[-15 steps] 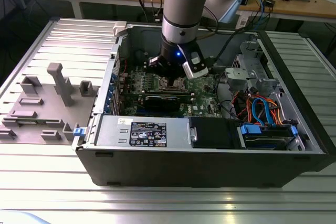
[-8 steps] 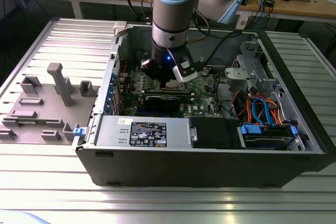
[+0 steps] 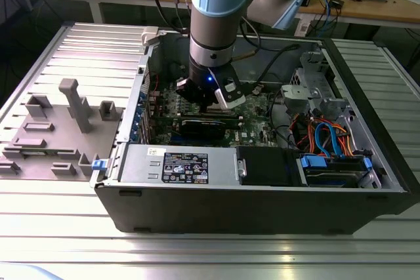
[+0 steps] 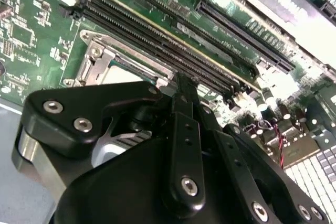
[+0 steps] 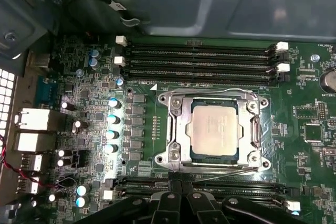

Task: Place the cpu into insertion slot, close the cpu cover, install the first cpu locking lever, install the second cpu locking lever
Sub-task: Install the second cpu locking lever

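The small flat square cpu (image 5: 213, 128) with its silver-grey metal top sits inside the insertion slot (image 5: 181, 145), the square socket with a silvery rim on the green circuit board (image 5: 307, 103). The thin silvery cpu cover (image 5: 180, 121), a frame plate with a square cut-out, lies closed down around the chip, whose top shows through the opening. A thin metal locking lever (image 5: 220, 170) runs along the socket edge nearest the end effector.

The black end effector (image 5: 178, 184) hangs just beside that near edge of the socket, its fingers brought together with nothing visible between them; in the second wrist view its fingertips (image 4: 181, 85) point at the corner of the socket frame. Two pairs of long black memory slots (image 5: 199, 59) flank the socket, one beyond it and one beside the end effector.

In the exterior view the arm reaches down into an open grey computer case (image 3: 197, 201) that rests on a ribbed metal desk (image 3: 65, 240).
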Tool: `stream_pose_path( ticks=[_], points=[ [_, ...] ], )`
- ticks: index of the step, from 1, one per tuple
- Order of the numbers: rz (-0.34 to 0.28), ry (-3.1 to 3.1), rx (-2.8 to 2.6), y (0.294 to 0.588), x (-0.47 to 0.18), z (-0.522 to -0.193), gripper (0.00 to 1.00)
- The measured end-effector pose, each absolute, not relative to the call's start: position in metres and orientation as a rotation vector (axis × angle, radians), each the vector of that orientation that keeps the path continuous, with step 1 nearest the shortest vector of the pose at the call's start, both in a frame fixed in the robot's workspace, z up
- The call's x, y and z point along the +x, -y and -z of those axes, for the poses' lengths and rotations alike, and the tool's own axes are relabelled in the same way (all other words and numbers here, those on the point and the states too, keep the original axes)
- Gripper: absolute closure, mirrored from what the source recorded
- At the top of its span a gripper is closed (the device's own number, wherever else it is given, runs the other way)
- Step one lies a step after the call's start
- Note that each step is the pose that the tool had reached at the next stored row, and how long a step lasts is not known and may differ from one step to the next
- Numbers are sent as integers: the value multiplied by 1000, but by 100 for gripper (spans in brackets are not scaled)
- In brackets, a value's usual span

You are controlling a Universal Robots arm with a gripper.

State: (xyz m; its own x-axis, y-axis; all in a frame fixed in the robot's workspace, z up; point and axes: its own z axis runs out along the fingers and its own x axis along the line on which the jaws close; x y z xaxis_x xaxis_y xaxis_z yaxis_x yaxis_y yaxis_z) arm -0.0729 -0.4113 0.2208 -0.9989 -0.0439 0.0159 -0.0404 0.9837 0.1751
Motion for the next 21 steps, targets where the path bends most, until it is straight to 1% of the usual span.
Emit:
stream_pose_path(
  ticks=[14,21],
  points=[
    [289,3107,66,412,-73,-220,89],
    [314,3105,66,417,-74,-218,89]
  ],
)
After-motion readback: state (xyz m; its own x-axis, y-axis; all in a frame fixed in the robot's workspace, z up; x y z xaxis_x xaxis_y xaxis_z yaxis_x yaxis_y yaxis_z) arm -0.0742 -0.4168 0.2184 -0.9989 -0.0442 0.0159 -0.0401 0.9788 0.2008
